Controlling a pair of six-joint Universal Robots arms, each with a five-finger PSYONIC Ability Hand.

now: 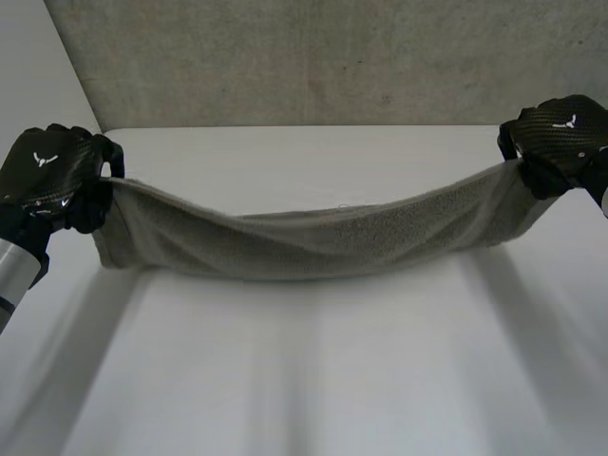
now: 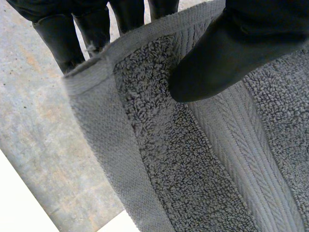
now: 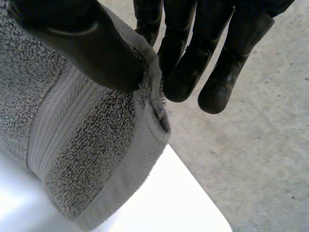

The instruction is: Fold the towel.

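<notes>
A grey towel hangs stretched between my two hands above the white table, sagging in the middle. My left hand pinches the towel's left end; in the left wrist view its thumb presses the towel against the fingers behind the hem. My right hand pinches the right end; in the right wrist view its thumb clamps the towel near a corner, with the fingers behind the edge.
A concrete wall rises behind the table's far edge. The table's corner and the concrete floor lie below my right hand. Bare table surface lies in front of the towel.
</notes>
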